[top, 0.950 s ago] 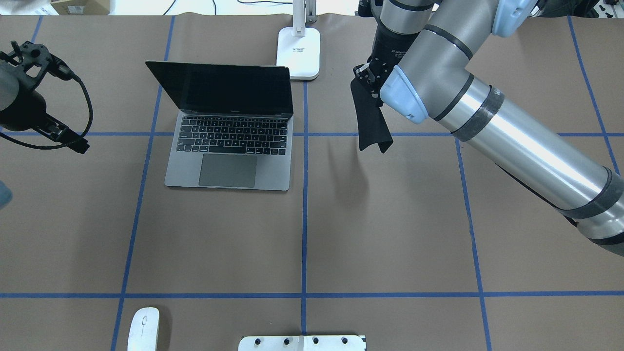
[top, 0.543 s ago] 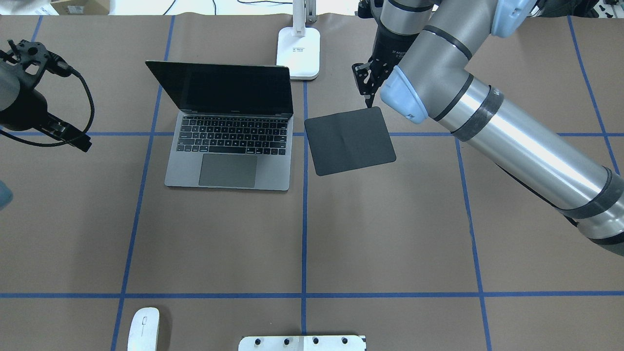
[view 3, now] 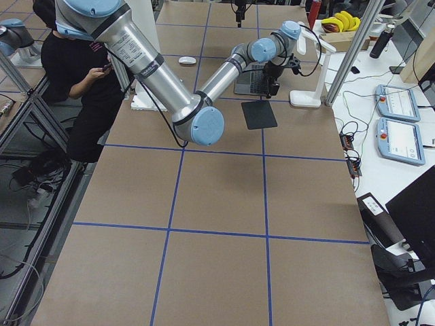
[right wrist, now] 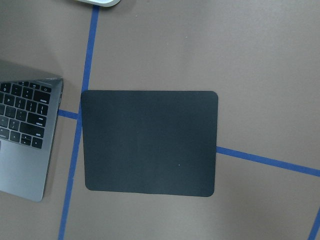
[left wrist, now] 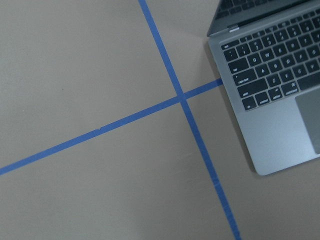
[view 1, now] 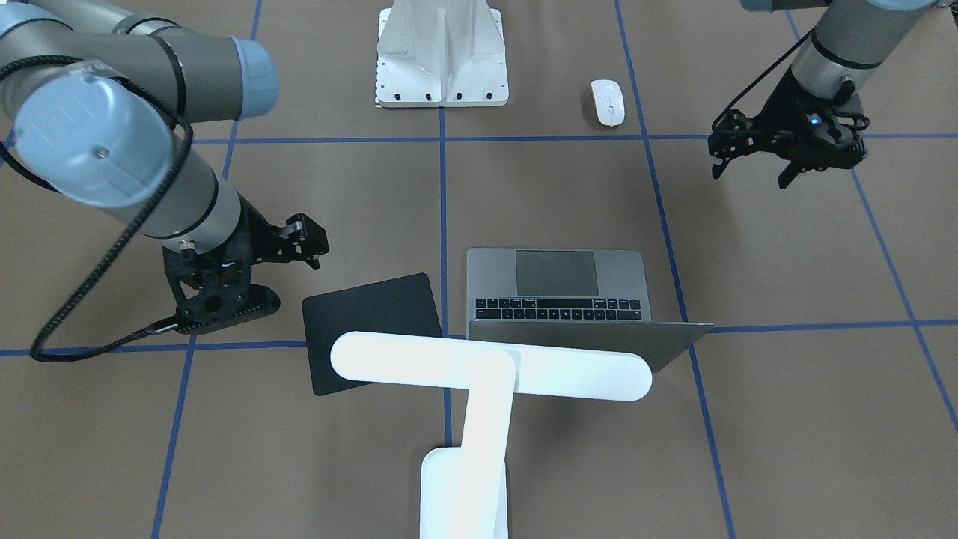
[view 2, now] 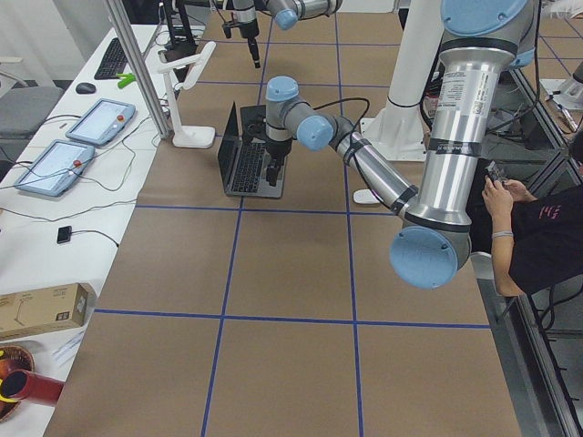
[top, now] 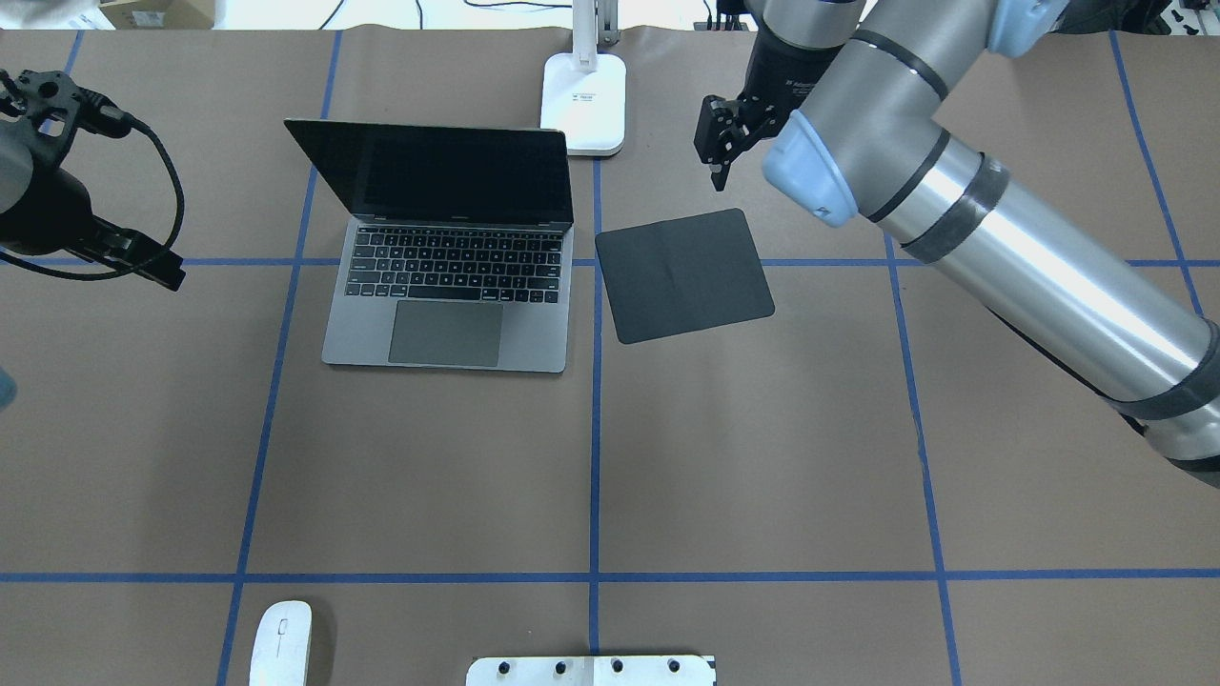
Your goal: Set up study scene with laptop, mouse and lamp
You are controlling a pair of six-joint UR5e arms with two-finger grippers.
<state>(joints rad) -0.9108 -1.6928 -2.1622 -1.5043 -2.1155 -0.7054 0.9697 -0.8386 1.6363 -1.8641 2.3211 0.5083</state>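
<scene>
The laptop [top: 448, 286] lies open, its dark screen upright, left of the centre line. Behind it the lamp [view 1: 490, 365] stands on its white base [top: 583, 103]. The mouse [top: 281, 643] rests alone at the table's near edge, far from both arms, and also shows as the mouse [view 1: 608, 102] in the front view. My right gripper [top: 717, 162] hangs open and empty just beyond the far edge of a black pad [top: 683, 274]. My left gripper [view 1: 756, 168] hovers open over bare table on the laptop's left, holding nothing.
A white bolted pedestal [view 1: 441, 56] sits at the robot's edge of the table, beside the mouse. Blue tape lines [top: 595, 429] grid the brown surface. A person [view 3: 78, 64] sits beyond the table's edge next to the robot.
The black pad hung from my right gripper, then dropped flat beside the laptop. The gripper let go, and has drawn up and back from it. The left arm drifted slightly.
</scene>
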